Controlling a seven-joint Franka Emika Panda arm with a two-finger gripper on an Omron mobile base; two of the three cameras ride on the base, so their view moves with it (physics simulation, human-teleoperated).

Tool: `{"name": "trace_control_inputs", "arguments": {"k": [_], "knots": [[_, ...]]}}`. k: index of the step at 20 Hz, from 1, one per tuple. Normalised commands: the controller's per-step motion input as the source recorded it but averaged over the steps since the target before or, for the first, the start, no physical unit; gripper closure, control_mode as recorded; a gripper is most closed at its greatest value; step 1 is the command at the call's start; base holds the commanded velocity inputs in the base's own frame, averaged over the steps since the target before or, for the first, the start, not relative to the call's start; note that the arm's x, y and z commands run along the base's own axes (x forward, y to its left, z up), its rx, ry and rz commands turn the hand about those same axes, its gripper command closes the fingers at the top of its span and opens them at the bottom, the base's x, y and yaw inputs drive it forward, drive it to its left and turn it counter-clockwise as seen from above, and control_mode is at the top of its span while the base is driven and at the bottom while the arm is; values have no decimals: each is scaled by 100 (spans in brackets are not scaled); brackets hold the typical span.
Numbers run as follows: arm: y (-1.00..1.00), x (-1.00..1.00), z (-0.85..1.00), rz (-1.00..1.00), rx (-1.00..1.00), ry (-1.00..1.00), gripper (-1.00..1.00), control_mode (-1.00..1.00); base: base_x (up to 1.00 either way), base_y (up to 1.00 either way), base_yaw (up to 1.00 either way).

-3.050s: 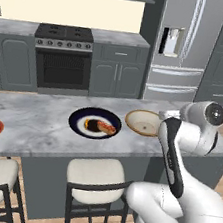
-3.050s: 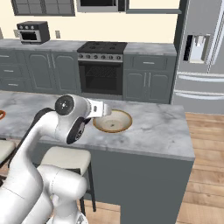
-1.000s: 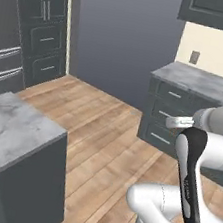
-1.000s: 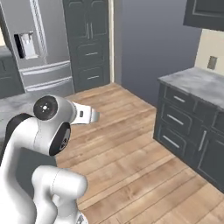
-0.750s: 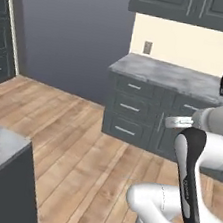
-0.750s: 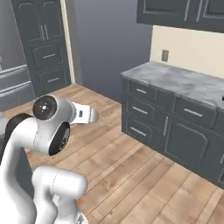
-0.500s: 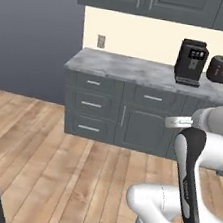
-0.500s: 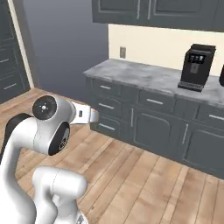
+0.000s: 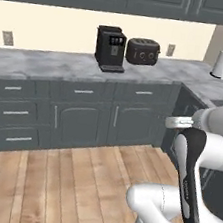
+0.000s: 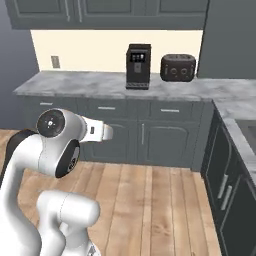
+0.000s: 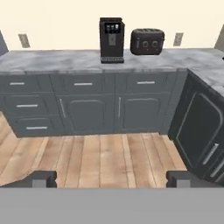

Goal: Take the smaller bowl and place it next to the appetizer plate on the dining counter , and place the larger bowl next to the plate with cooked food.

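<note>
The two-finger gripper (image 11: 111, 178) shows as two small dark finger tips at the bottom of the hand view, set far apart near the lower left and lower right, with nothing between them: the hand is spread wide and carries nothing. Beyond the tips, bare wooden plank floor (image 11: 109, 155) fills the lower middle of the frame. Above it runs a row of dark grey cabinet fronts (image 11: 87, 109) under a grey-veined marble worktop (image 11: 65, 61). On that worktop, in the upper middle, stand a black box-shaped coffee machine (image 11: 111, 39) and, just beside it to the right, a dark rounded toaster (image 11: 147, 40). In the left base view a white paper-towel roll (image 9: 222, 63) stands at the upper right.

Neither bowl, neither plate nor the dining counter appears in these pictures, so where the task's things lie cannot be told from here. As a judgement: a deep porcelain bowl would be stiff, smooth, breakable and fairly light; pinching its rim wall, one finger inside and one outside, seems the surest hold.
</note>
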Motion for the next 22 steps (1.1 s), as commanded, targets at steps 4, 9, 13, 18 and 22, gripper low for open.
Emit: {"name": "trace_control_inputs", "arguments": {"k": [4, 9, 13, 18, 22], "knots": [[0, 0, 0, 0, 0, 0, -100, 100, -3, 0, -69], [0, 0, 0, 0, 0, 0, -100, 100, 0, 0, -65], [0, 0, 0, 0, 0, 0, -100, 100, 0, 0, -59], [0, 0, 0, 0, 0, 0, -100, 100, 0, 0, -53], [0, 0, 0, 0, 0, 0, -100, 100, 6, 1, -47]]}}
